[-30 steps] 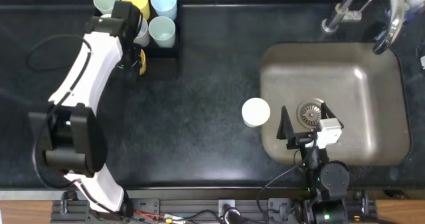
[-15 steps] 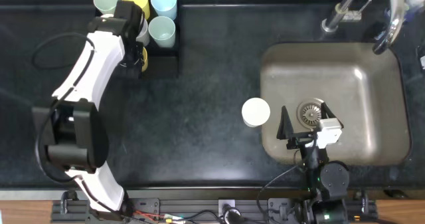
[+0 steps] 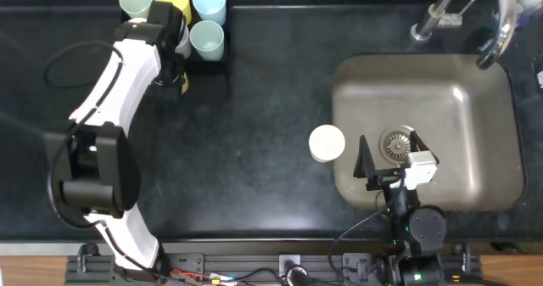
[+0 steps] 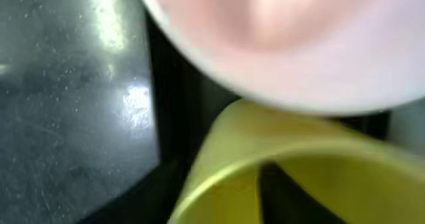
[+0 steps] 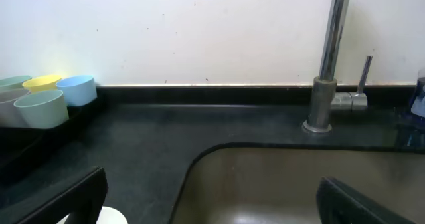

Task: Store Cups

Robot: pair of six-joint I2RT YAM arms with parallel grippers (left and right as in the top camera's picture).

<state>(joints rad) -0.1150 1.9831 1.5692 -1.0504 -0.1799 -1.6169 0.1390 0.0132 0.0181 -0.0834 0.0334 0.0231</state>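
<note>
Placing step seemingly in hand: left gripper (image 3: 174, 38) is hovering over rack (image 3: 209, 79), pale cup (image 4: 299, 51) just above yellow cup (image 4: 219, 164); grip cannot be told. Right gripper (image 5: 212, 184) is hanging wide open; white cup (image 3: 327, 143) at sink (image 3: 475, 108) edge is likely needing pickup next.

Kitchen: sink (image 3: 475, 82), faucet (image 5: 330, 58), countertop (image 3: 254, 133)

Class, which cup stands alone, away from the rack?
The white cup, alone on the counter beside the sink. The other cups are grouped at the black rack.
</note>
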